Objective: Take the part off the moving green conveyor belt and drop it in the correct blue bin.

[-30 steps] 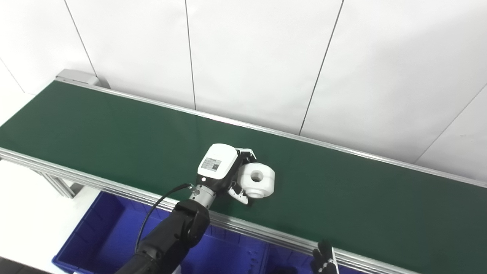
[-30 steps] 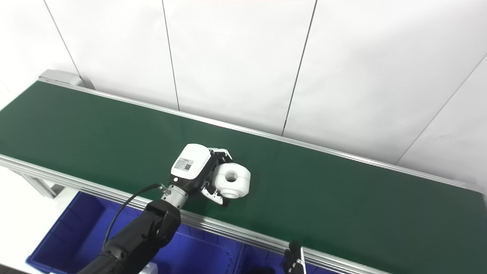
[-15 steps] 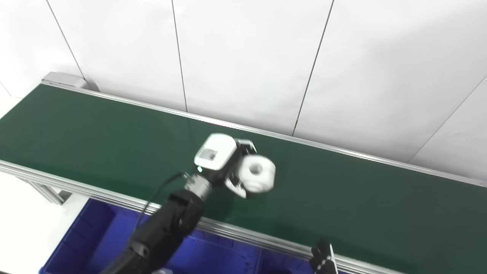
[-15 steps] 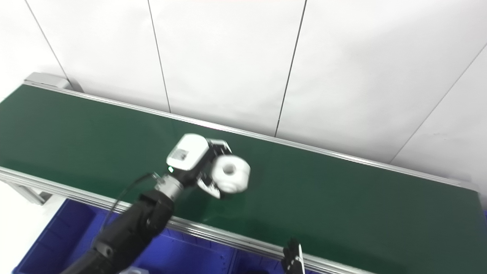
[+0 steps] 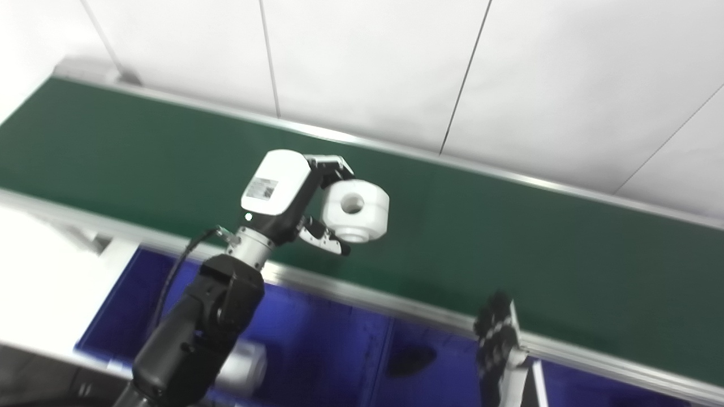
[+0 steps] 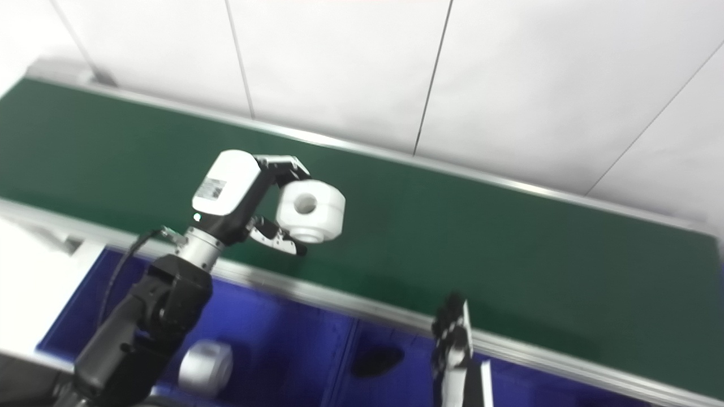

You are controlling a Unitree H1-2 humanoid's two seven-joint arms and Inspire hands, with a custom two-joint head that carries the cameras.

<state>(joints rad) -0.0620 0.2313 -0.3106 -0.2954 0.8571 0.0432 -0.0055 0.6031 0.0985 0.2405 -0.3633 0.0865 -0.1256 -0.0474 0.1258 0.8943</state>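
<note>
My left hand (image 5: 294,195) is shut on a white round part (image 5: 355,210) with a hole in its middle. It holds the part in the air above the near side of the green conveyor belt (image 5: 509,249). Blue bins (image 5: 328,350) stand below the belt's near rail. The left bin holds a white cylindrical part (image 6: 206,366); a dark object (image 6: 376,358) lies in the middle one. My right hand (image 5: 498,339) shows its dark fingers and part of its white back, rising from the bottom edge to the belt's rail.
The belt's aluminium rail (image 5: 396,308) runs between the belt and the bins. A white panelled wall (image 5: 396,68) stands behind the belt. A white surface (image 5: 39,271) lies at the left of the bins.
My left hand has lifted the white part off the belt and drawn it toward the near rail. The camera has tilted down, showing more of the bins.
</note>
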